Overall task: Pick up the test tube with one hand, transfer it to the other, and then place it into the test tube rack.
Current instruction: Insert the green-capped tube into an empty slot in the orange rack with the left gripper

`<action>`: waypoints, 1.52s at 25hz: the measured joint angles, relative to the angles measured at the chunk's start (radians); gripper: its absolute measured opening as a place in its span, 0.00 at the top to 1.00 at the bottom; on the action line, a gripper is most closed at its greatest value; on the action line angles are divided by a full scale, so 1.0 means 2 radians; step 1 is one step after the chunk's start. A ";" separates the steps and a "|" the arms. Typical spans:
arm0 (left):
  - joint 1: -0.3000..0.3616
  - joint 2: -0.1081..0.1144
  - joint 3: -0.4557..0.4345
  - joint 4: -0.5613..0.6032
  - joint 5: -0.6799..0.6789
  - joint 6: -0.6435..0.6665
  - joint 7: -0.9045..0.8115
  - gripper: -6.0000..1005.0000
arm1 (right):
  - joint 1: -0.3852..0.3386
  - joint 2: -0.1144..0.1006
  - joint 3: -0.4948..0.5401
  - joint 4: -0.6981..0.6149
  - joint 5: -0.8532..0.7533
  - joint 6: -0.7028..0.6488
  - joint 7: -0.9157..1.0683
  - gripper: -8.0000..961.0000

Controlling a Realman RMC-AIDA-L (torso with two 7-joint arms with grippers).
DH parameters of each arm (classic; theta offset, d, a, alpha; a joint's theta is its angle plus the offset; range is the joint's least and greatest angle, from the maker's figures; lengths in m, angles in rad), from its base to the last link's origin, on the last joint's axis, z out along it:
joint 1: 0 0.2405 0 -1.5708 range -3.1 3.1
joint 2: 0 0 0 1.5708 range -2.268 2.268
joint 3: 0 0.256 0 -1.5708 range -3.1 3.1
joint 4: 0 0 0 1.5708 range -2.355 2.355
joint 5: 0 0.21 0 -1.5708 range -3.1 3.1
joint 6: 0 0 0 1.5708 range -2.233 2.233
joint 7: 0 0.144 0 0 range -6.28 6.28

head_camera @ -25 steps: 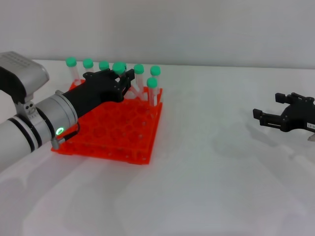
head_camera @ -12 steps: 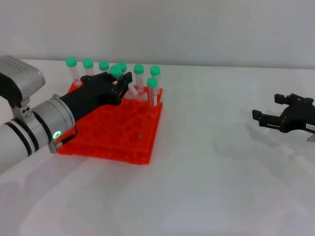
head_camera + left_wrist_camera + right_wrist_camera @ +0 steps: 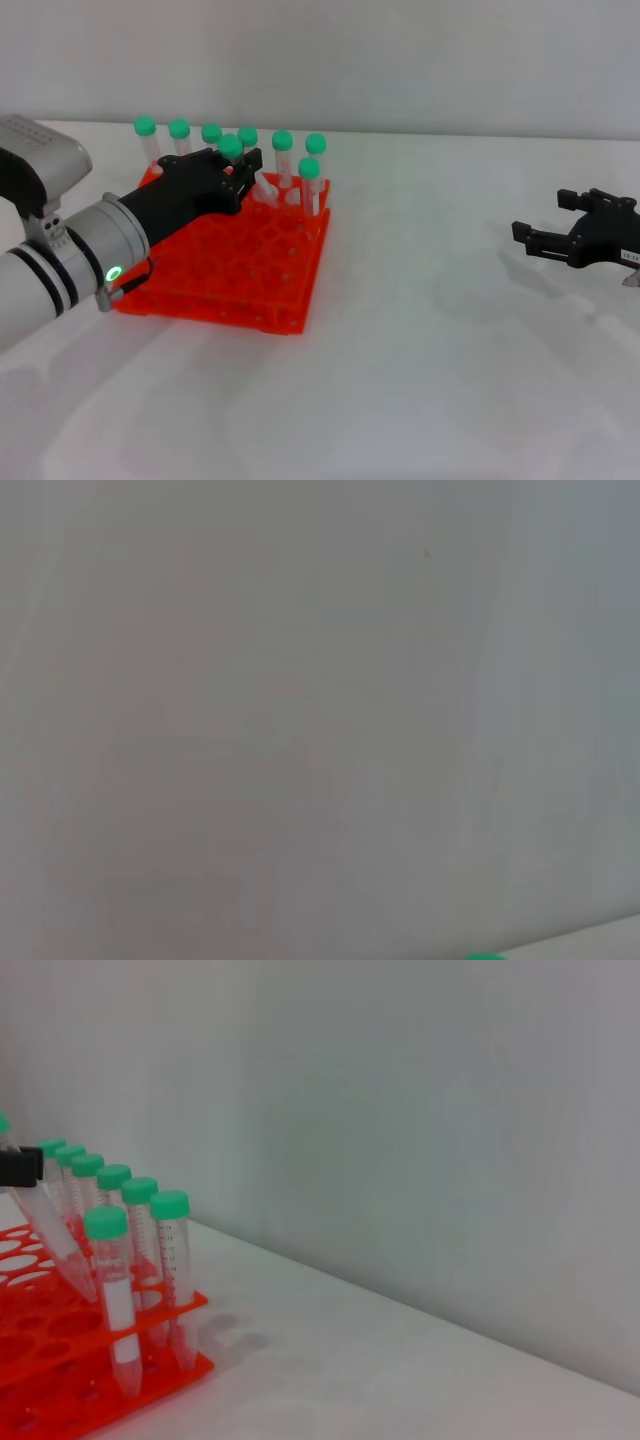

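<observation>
The left gripper point(image 3: 243, 168), on the silver-grey forearm with its green ring light, is positioned over the far rows of the test tube rack point(image 3: 225, 262) and is closed on the test tube point(image 3: 247, 166), gripping it just below its green cap. The tube is held tilted, cap towards the robot's left and lower end slanting down towards the rack's top plate; the right wrist view confirms the slant, with the clear body point(image 3: 55, 1240) running down among the holes. Whether the tip has entered a hole or merely rests on the top tier cannot be determined. Other capped tubes point(image 3: 282, 158) stand upright along the rack's far edge and right corner, just beside the held tube. The right gripper point(image 3: 545, 240) hangs well apart over the white table point(image 3: 430, 380) at the robot's right, fingers spread and holding nothing. The left wrist view shows only a blank wall and a sliver of green cap. Judgement: pickup appears complete, and the step in hand is insertion into the rack. The next move calls for bringing the tube upright over a vacant hole, lowering it through both tiers, then opening the fingers and withdrawing without knocking the neighbouring tubes. A tilted descent risks jamming the tip on the plate.
</observation>
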 joint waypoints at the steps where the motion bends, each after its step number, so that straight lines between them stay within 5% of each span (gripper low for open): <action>1: -0.001 0.000 0.000 -0.001 0.000 0.000 0.000 0.69 | 0.000 0.000 0.000 0.000 0.000 -0.001 0.000 0.10; 33: -0.067 0.001 0.002 -0.059 0.014 -0.083 -0.061 0.66 | 0.006 0.001 -0.003 0.010 0.000 -0.005 0.000 0.11; 38: -0.068 0.001 0.002 -0.055 0.015 -0.080 -0.051 0.44 | 0.006 0.001 -0.003 0.012 0.000 -0.003 0.001 0.11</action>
